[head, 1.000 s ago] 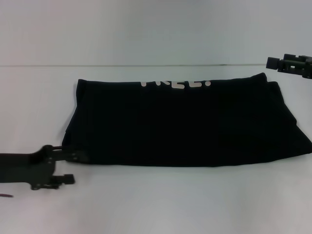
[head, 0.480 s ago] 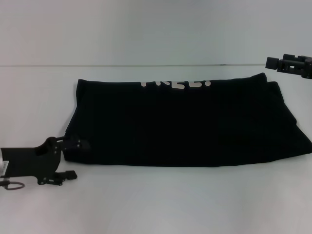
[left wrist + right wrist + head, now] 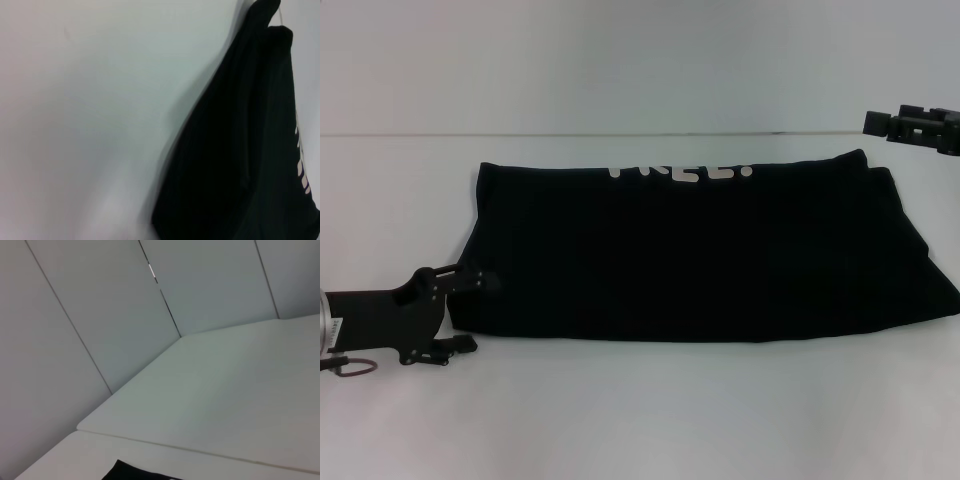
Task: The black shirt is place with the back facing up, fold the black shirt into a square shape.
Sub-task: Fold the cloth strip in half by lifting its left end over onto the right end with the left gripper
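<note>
My left end effector (image 3: 468, 310) has moved a little at lower left, fingers spread around the black shirt (image 3: 700, 255) corner; right end effector (image 3: 876, 122) upper right, state unclear.

A wide white table (image 3: 650, 420) fills the lower part of the head view, its surface plain and evenly lit, with only soft shadows on it. Behind its far edge lies another white tabletop (image 3: 620, 60), meeting the first along a thin straight line. In the right wrist view a wall (image 3: 100, 315) shows as flat panels divided by narrow dark seams, two panelled faces meeting at a corner above the table.
</note>
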Controlling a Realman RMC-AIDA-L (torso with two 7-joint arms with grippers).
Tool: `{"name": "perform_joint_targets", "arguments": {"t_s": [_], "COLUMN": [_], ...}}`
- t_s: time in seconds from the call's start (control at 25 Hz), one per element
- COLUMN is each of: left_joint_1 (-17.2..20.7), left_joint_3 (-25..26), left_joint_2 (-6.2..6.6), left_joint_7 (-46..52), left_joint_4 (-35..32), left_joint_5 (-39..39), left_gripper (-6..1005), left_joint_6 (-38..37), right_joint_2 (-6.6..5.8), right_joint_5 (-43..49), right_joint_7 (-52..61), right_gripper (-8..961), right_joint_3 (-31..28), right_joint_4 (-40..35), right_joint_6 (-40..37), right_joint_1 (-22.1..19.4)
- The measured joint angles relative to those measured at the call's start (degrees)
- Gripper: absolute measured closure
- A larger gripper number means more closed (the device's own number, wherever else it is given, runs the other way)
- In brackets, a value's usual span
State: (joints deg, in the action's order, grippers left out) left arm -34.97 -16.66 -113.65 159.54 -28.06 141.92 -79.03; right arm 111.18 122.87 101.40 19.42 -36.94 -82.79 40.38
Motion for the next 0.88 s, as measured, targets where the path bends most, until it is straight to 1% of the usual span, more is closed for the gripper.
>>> {"name": "perform_joint_targets", "arguments": {"t_s": [0.48, 0.88], "left_joint_1": [0.06, -0.59], "left_joint_3": [-0.14, -0.43], "left_joint_2": [0.0, 0.0], "left_joint_7": [-0.44, -2.17], "left_joint_4": [0.14, 0.11], "left_joint_5": [-0.69, -0.69], "left_gripper": [30, 55], "left_joint_6": [2.24, 3.37], "right_joint_2": [0.0, 0.0], "right_joint_5": [-1.17, -1.59], "right_joint_7": [0.15, -0.03], "right_gripper": [25, 25], "right_joint_3": [0.38, 0.51], "right_joint_4": [-0.07, 0.16], "right_joint_6": [0.0, -0.09], "right_joint_1": [-0.1, -0.22]}}
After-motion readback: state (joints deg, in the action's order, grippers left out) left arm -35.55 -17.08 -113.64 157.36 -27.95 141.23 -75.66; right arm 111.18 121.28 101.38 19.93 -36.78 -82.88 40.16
